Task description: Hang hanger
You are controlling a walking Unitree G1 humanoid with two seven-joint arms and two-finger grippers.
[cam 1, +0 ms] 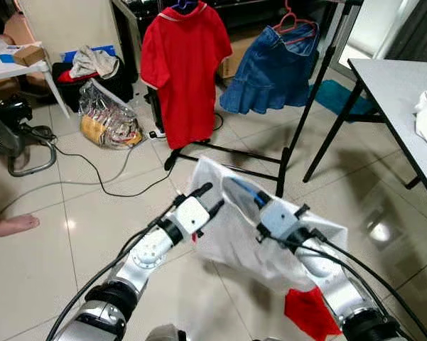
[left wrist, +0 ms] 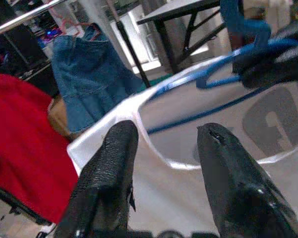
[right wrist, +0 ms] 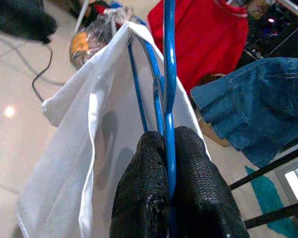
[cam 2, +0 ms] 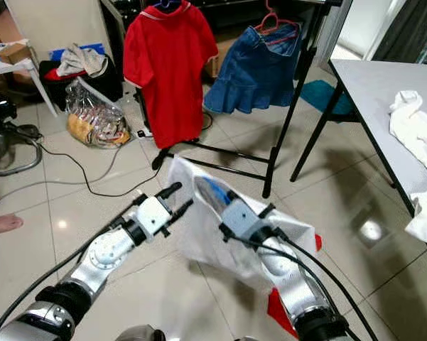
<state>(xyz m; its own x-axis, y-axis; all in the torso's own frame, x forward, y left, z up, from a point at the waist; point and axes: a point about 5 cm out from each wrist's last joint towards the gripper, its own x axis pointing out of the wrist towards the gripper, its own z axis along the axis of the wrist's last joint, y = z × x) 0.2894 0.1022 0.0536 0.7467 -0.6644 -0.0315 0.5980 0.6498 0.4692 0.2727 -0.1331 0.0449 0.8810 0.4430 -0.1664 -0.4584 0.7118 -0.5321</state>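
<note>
A blue hanger (right wrist: pixel 168 74) carries a white shirt (cam 1: pixel 234 241), held low in front of me over the floor. My right gripper (cam 1: pixel 259 204) is shut on the hanger's wire, as the right wrist view (right wrist: pixel 168 144) shows up close. My left gripper (cam 1: pixel 210 199) stands open just left of the shirt, its fingers (left wrist: pixel 114 163) near the collar without touching it. Beyond stands a black clothes rack (cam 1: pixel 298 128) holding a red polo shirt (cam 1: pixel 185 71) and a denim skirt (cam 1: pixel 270 71) on a red hanger.
A grey table (cam 1: pixel 391 85) with white cloth stands at the right. On the left are a floor fan (cam 1: pixel 7 135), a trailing black cable (cam 1: pixel 92 174), a plastic bag (cam 1: pixel 110 121) and a person's foot (cam 1: pixel 11 225). A red cloth (cam 1: pixel 309 312) lies below my right arm.
</note>
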